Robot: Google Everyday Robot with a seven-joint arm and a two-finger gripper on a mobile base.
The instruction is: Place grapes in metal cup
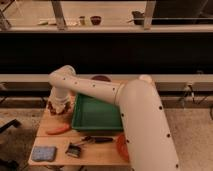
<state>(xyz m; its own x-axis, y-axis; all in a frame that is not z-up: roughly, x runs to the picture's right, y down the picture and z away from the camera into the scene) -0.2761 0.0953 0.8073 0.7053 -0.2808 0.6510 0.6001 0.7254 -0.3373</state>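
Gripper point(59, 106) sits left of the green tray point(95, 122), grip state unclear, grapes point(54, 111) partly hidden beneath.

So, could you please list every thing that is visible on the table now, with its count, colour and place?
grapes: one bunch, dark reddish-purple, left edge of table, at the gripper
green tray: one, green, table middle
carrot: one, orange, in front of the tray's left corner
sponge: one, blue, front left corner
purple bowl: one, dark purple, behind the tray
orange bowl: one, orange, front right, partly hidden by the arm
black-handled tool: one, in front of the tray
small dark object: one, right of the sponge, kind unclear
table: one, light wood
metal cup: one, pale, back right of table
arm: one, white, reaching across the tray
gripper: one, over the table's left edge
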